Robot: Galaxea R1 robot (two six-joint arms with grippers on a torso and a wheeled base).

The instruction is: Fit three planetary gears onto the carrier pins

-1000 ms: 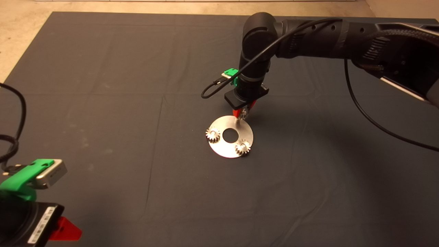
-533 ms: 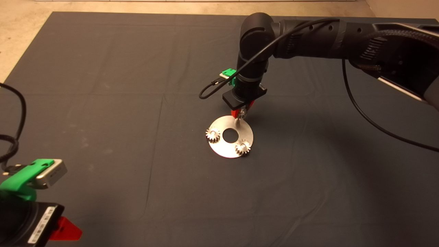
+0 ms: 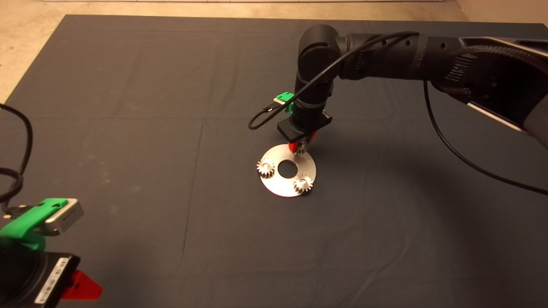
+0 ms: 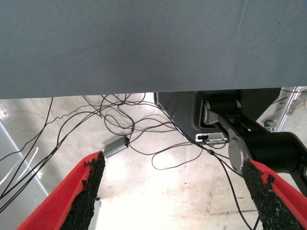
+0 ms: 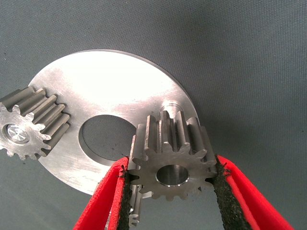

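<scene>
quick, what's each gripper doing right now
Left gripper: open, holding nothing, parked off the mat's lower left edge.
Right gripper: shut on the third planetary gear, over the disc, beside the last free carrier pin.

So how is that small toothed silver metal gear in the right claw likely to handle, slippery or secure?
The small toothed silver metal gear looks rigid and probably dense for its size. Its pointed teeth bite into the right claw's black pads, so slipping seems unlikely. If dropped on edge it might roll across the dark mat.
</scene>
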